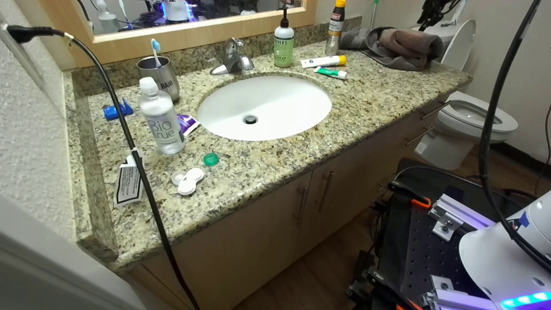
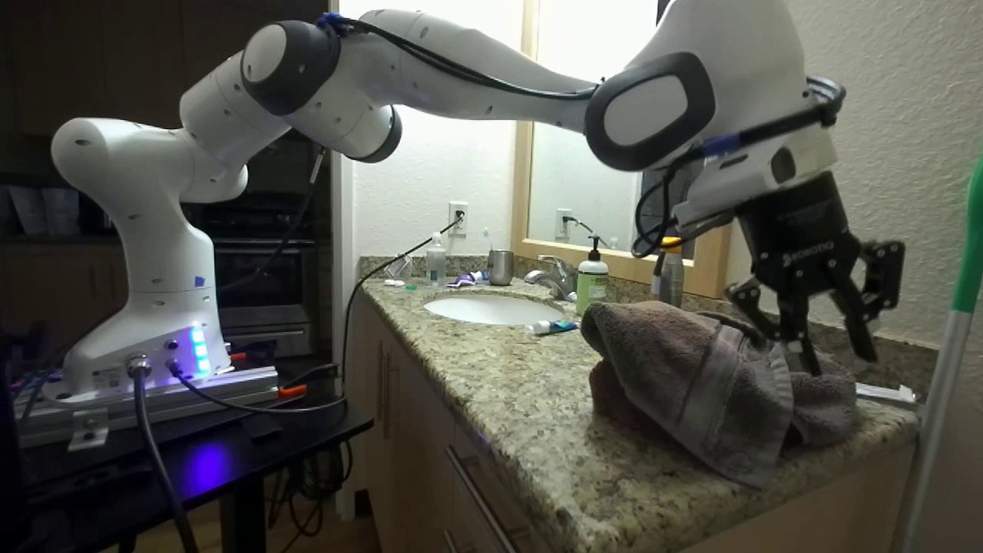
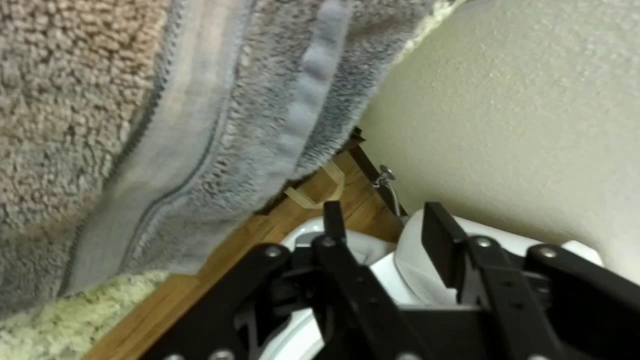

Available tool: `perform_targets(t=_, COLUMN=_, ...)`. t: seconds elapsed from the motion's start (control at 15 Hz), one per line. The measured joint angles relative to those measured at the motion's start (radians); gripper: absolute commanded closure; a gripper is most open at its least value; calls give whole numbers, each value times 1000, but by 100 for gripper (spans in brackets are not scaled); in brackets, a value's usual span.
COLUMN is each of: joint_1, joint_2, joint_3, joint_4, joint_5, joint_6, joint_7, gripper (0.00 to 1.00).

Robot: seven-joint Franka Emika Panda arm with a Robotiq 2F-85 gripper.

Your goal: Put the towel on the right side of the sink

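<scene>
The towel (image 2: 683,372) is thick looped terry in dull grey-brown, heaped in soft rounded folds, with a smooth woven band and a paler hem. It lies on the speckled granite countertop (image 1: 366,99), to the right of the sink (image 1: 275,116) as one faces the curved chrome faucet (image 1: 234,58); the sink is a smooth white porcelain oval. Between basin and cloth come a green soap bottle (image 1: 283,46) with a dark pump, a white tube (image 1: 320,62) with a yellow cap, a smaller green-and-white tube (image 1: 330,72) and, just beside the folds, a metallic canister (image 1: 333,36). A metal tumbler (image 1: 168,82) and a clear bottle (image 1: 162,125) stand on the opposite side. The gripper (image 3: 382,220) is over the towel's far part, its fingers (image 3: 440,237) apart, the white toilet (image 1: 454,133) showing through the gap in the wrist view; whether a fingertip touches the cloth cannot be told.
</scene>
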Motion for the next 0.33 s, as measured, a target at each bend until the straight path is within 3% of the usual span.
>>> perform_targets(t=0.13, joint_1=1, joint_2=-21, joint_3=1, joint_4=61, joint_5=-44, joint_6=-21, joint_7=-27, gripper=9)
perform_targets(t=0.27, joint_1=18, joint_2=-45, joint_3=2, joint_4=82, joint_5=-51, joint_6=-19, joint_7=-111, gripper=0)
perform_targets(t=0.33, joint_1=28, joint_2=-58, joint_3=6, joint_4=83, joint_5=-51, joint_6=-9, joint_7=-156, gripper=14)
